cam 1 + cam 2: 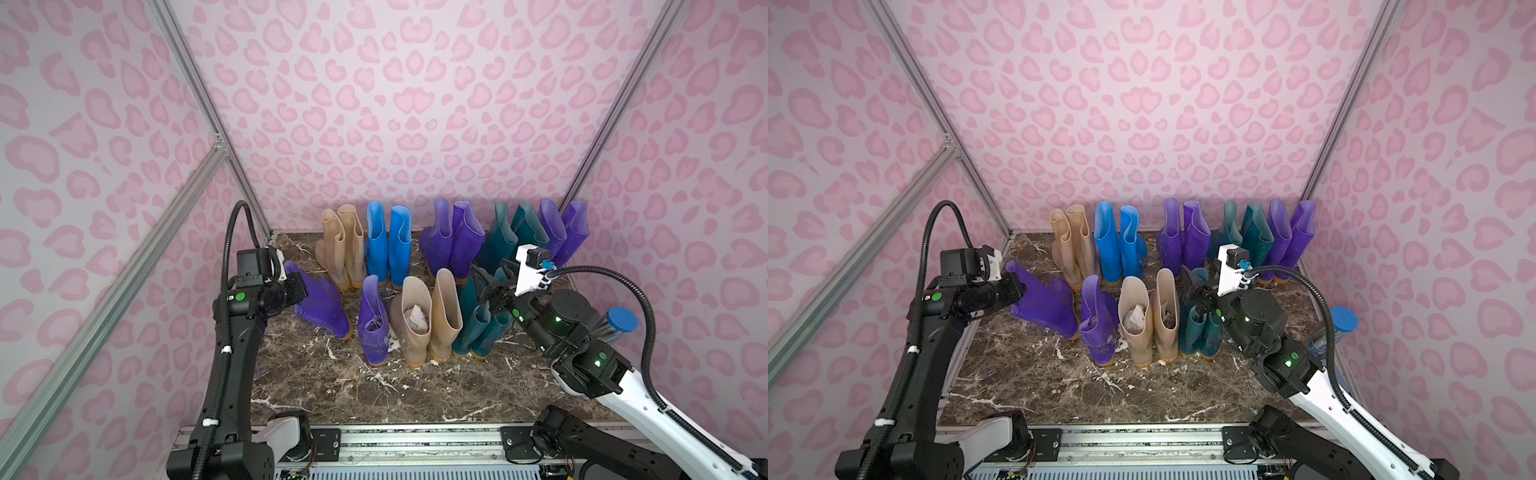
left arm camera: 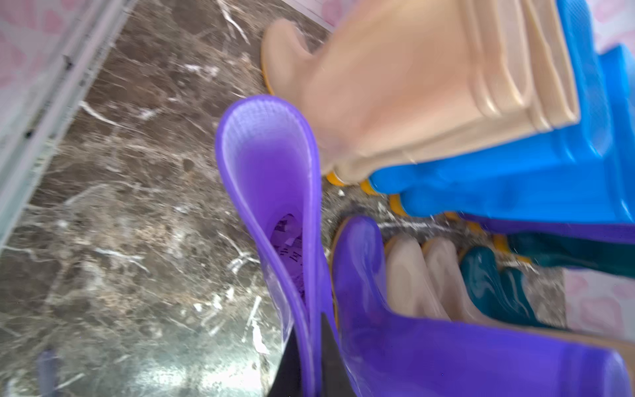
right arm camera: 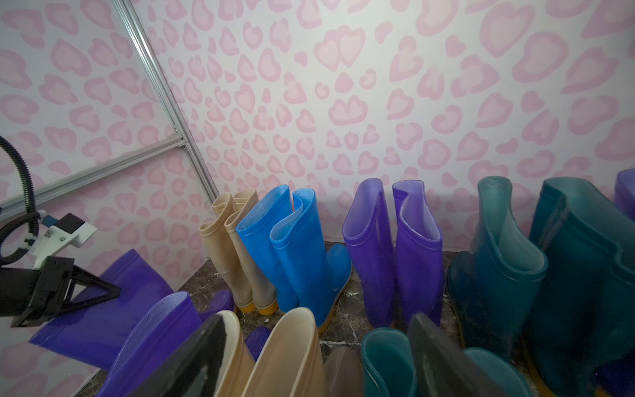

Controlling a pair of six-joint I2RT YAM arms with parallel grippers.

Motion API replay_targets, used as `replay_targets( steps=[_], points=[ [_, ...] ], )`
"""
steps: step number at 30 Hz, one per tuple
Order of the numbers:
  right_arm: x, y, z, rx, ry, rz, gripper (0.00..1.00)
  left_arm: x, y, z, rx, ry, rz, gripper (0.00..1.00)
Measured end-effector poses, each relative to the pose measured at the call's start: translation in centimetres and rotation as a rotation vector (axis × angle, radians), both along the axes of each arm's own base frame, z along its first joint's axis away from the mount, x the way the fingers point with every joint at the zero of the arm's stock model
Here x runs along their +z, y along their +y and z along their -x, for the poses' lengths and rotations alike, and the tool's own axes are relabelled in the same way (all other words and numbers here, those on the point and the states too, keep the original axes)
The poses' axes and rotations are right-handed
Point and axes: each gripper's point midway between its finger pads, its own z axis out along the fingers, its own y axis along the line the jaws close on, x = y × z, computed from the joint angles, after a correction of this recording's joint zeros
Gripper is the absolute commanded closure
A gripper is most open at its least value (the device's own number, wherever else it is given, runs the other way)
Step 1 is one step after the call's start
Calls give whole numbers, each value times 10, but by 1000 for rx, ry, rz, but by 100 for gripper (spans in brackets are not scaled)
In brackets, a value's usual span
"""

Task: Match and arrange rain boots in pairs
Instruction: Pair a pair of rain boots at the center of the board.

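Observation:
My left gripper (image 2: 311, 367) is shut on the top rim of a tilted purple rain boot (image 1: 322, 305) at the left of the marble floor; its sole rests near the floor. An upright purple boot (image 1: 372, 324) stands just right of it, then a beige pair (image 1: 428, 320) and a teal pair (image 1: 482, 328). Along the back wall stand a beige pair (image 1: 340, 245), a blue pair (image 1: 388, 245), a purple pair (image 1: 453, 241), a teal pair (image 1: 515, 232) and another purple pair (image 1: 565, 228). My right gripper (image 3: 319, 361) hangs open above the front beige and teal boots, holding nothing.
A blue-capped cylinder (image 1: 622, 319) stands by the right wall behind my right arm. Pink patterned walls with aluminium bars (image 1: 124, 299) close in the sides and back. A metal rail (image 1: 415, 440) runs along the front edge. Bare marble floor (image 1: 374, 395) lies in front of the boots.

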Motion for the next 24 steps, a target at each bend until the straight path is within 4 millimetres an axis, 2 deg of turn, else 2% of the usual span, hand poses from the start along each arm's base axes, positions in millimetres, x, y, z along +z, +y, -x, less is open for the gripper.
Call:
replay_targets(
  steps=[6,15,24],
  points=[
    [-1,-3,0,-11,7,3,16,-1,-50,16,-161,30,14,98],
    [2,-5,1,-20,15,-10,17,1,-82,43,-276,29,20,98],
    [3,-2,-2,-19,25,-2,18,-5,-102,51,-374,25,8,98]
  ],
)
